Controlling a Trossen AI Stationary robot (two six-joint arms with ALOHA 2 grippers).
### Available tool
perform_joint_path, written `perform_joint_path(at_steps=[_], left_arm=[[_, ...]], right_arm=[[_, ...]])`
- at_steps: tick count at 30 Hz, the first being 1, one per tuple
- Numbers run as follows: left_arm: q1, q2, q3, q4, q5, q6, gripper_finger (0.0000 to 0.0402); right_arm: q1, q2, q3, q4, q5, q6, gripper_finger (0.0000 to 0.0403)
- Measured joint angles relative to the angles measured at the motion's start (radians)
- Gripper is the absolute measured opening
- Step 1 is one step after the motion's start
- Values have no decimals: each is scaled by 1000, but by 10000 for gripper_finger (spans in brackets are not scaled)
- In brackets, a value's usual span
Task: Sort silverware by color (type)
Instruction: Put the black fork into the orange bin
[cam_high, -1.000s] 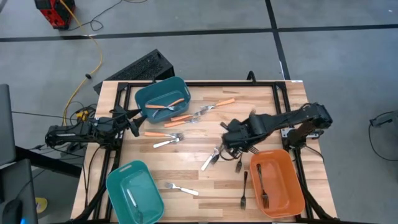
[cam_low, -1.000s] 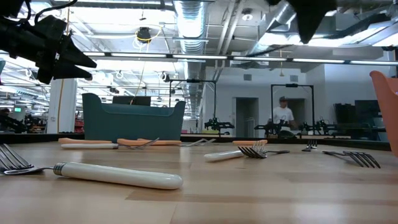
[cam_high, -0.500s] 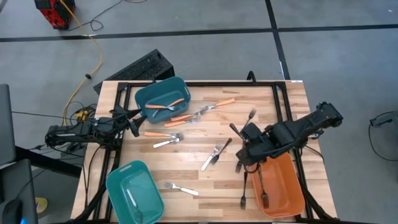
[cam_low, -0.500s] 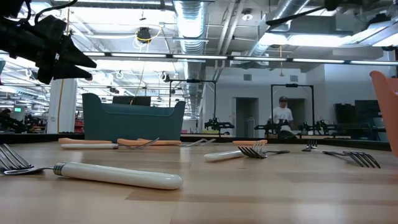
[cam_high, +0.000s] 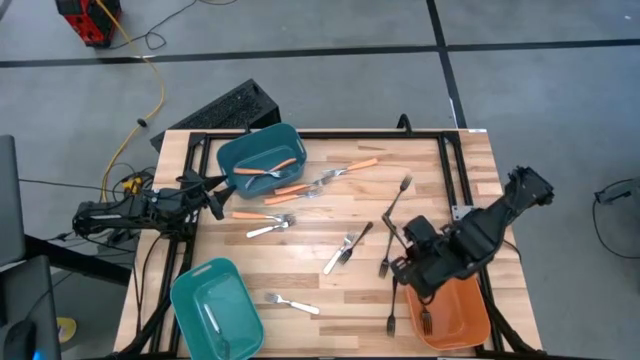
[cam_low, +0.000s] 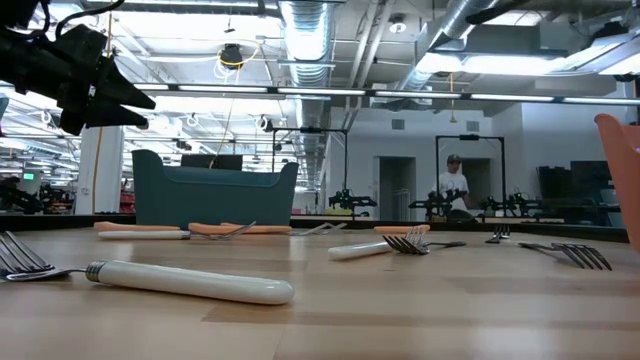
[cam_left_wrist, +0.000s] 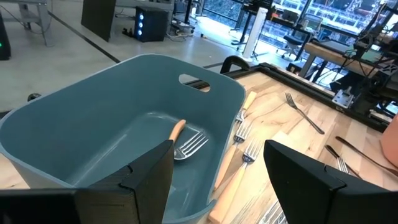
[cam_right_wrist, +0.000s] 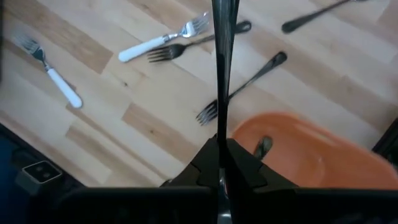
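Observation:
My right gripper (cam_high: 404, 262) hovers over the far left rim of the orange bin (cam_high: 455, 305), shut on a black fork (cam_right_wrist: 221, 68). One black fork (cam_right_wrist: 262, 148) lies in that bin. More black forks (cam_high: 392, 305) lie on the table beside it. White-handled forks (cam_high: 292, 302) and orange-handled forks (cam_high: 262, 215) are scattered on the wood. My left gripper (cam_left_wrist: 217, 180) waits open at the table's left edge, facing the far teal bin (cam_left_wrist: 93, 124), which holds an orange-handled fork (cam_left_wrist: 183, 138). My right gripper pinches the black fork between its two fingers at one end of its shaft (cam_right_wrist: 221, 134); which end I cannot tell. The fork lies along the fingers and sticks out ahead of them. It is lifted clear of the table, above the orange bin's rim (cam_right_wrist: 249, 124).
A second teal bin (cam_high: 215, 305) with a white fork inside sits at the near left corner. A black fork (cam_high: 400, 192) lies far of my right gripper. A black metal frame (cam_high: 455, 170) edges the table. Bare wood (cam_high: 300, 265) lies in the table's middle.
My right gripper has moved from the table's middle toward the near right, over the orange bin's rim, turning as it went. The black fork has travelled with it, lifted clear of the table. The forks on the table have stayed put.

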Motion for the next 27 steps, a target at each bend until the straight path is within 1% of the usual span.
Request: perform_joint_path(at_steps=[4, 10, 18, 22, 27], left_arm=[[0, 0, 0, 0, 0, 0, 235], [0, 0, 0, 0, 0, 0, 235], [0, 0, 0, 0, -4, -1, 235], [0, 0, 0, 0, -11, -2, 235], [0, 0, 0, 0, -11, -5, 235]], right_arm=[[59, -3, -47, 1, -35, 110, 32], [154, -29, -165, -4, -130, 312, 33], [322, -31, -182, -1, -158, 556, 33], [329, -18, -204, 3, -245, 579, 33], [304, -18, -255, 22, -274, 586, 33]])
